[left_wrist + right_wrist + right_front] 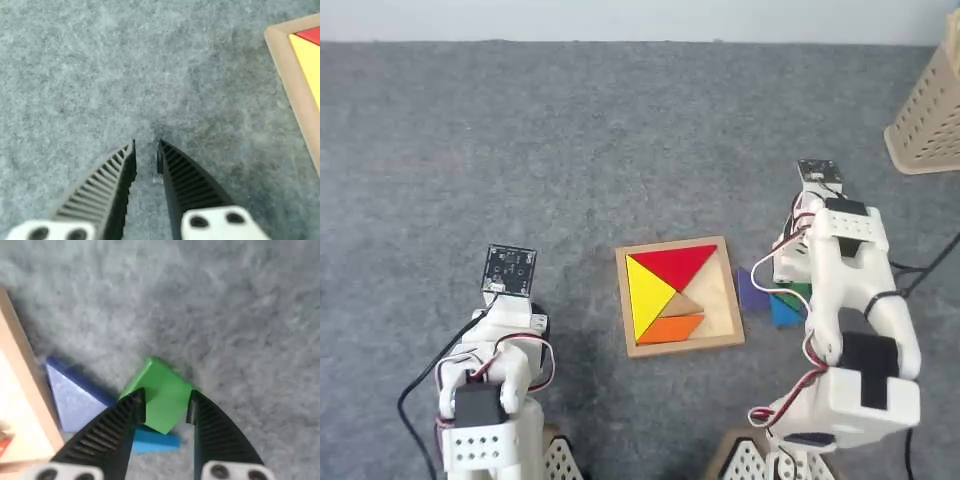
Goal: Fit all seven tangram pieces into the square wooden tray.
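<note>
L. tool [146, 146]: jaws at a narrow slit, holding nothing, over bare grey worktop [570, 150] just beside the tray's [672, 243] corner. R. tool [165, 397]: jaws parted either side of the green square [162, 390], which lies outside the tray w/ a violet-blue triangle [72, 395] and a light blue piece [155, 441] against it; grip contact cannot be told. Tray, mid-worktop betw. the arms, holds red triangle [680, 265], yellow triangle [648, 292], small tan triangle [685, 305] and orange piece [672, 328]; beyond, at far R. edge, a slotted basket [930, 110].

high: overhead, far | wrists: close, facing down | shared: tray [670, 247] rim
</note>
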Motion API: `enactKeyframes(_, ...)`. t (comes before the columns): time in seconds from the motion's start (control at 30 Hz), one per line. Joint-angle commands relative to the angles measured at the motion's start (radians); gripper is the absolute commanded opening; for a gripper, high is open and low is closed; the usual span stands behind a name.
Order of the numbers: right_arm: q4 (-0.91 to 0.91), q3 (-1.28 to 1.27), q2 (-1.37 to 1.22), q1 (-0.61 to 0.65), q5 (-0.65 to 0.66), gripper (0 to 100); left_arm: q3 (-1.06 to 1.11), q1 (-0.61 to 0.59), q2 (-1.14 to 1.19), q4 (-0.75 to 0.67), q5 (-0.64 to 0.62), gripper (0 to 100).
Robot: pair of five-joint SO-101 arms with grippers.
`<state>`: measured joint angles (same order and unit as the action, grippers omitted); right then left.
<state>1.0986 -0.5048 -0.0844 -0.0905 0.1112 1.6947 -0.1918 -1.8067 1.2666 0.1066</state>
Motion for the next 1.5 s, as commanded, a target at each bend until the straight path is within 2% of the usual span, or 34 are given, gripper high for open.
enactKeyframes(0.0,-0.012,0.075,-0.065,0.010,-0.009,14.9,-0.010,0.003,-0.021,0.000,-0.008,7)
enactKeyframes(0.27,-0.007,0.209,-0.131,-0.028,-0.017,14.9,-0.010,0.003,-0.021,0.000,-0.008,7)
enactKeyframes(0.43,0.120,0.336,-0.084,-0.025,-0.080,14.8,-0.010,0.003,-0.021,0.000,-0.008,7)
enactKeyframes(0.57,0.170,0.328,-0.004,-0.007,-0.094,14.7,-0.010,0.003,-0.021,0.000,-0.008,7)
enactKeyframes(0.7,0.148,0.155,0.127,0.028,-0.051,14.7,-0.010,0.003,-0.021,0.000,-0.008,7)
enactKeyframes(0.8,0.070,-0.026,0.265,0.070,0.026,14.6,-0.010,0.003,-0.021,0.000,-0.008,7)
enactKeyframes(0.93,0.056,-0.149,0.371,0.102,0.126,14.8,-0.010,0.003,-0.021,0.000,-0.008,7)
enactKeyframes(1.2,0.081,-0.160,0.323,0.105,0.331,14.8,-0.010,0.003,-0.021,0.000,-0.008,7)
enactKeyframes(1.47,-0.008,-0.155,0.222,0.104,0.316,14.7,-0.010,0.003,-0.021,0.000,-0.008,7)
